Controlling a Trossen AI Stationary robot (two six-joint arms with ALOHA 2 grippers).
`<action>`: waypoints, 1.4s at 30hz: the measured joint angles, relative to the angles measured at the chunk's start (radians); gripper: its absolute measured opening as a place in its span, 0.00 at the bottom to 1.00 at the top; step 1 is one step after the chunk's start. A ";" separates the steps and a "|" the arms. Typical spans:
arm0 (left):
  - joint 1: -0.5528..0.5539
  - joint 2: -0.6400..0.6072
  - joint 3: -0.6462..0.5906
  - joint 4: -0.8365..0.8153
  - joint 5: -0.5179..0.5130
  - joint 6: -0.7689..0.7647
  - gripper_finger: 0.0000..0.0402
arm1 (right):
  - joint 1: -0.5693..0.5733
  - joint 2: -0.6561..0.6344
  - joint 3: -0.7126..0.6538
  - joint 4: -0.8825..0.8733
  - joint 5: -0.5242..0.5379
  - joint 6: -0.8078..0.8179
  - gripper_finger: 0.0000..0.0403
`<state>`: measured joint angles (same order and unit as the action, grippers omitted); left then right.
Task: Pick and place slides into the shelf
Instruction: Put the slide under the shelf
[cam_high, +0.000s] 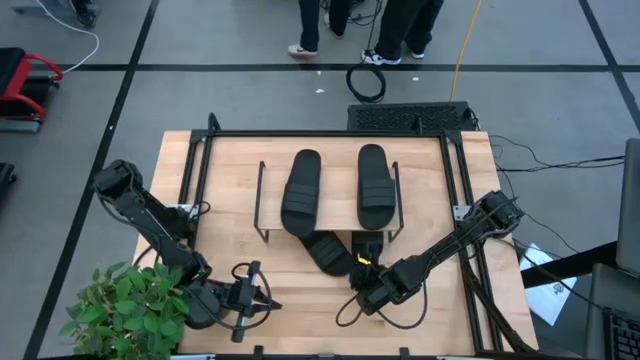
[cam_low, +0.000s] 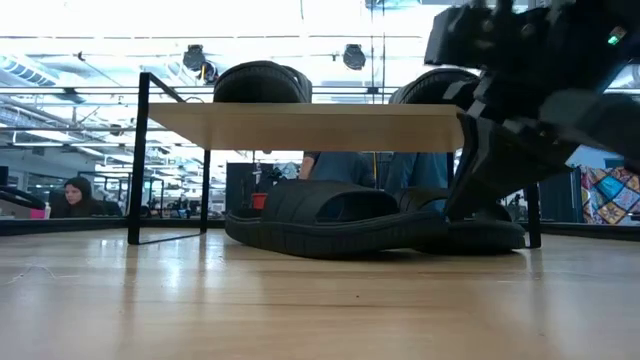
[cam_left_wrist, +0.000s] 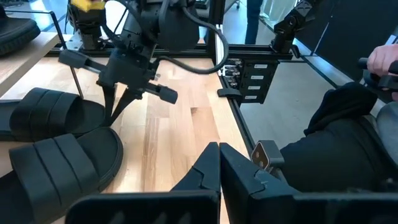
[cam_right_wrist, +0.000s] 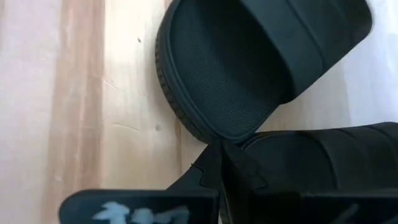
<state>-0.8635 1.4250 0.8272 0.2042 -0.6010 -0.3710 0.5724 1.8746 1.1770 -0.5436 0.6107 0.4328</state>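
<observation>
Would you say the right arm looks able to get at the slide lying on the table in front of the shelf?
Probably yes. The right gripper hangs right over that slide, with nothing between them. A second slide lies close beside it, partly under the shelf, which may crowd the grasp.

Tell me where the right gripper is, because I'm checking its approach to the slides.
In the high view the right gripper sits right of centre at the shelf's front edge, over the two slides on the table, fingers shut.
</observation>
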 joint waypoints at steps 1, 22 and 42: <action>0.000 0.000 0.000 0.000 0.000 0.000 0.00 | -0.006 0.007 0.000 0.007 -0.013 -0.002 0.00; 0.000 0.000 0.000 -0.001 0.000 0.001 0.03 | -0.037 0.034 0.000 0.240 -0.063 -0.235 0.00; 0.142 0.097 0.028 0.020 0.139 -0.002 0.03 | 0.107 -0.122 -0.007 0.261 0.081 -0.371 0.00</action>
<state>-0.7210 1.5219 0.8555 0.2240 -0.4619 -0.3727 0.6789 1.7526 1.1701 -0.2830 0.6921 0.0619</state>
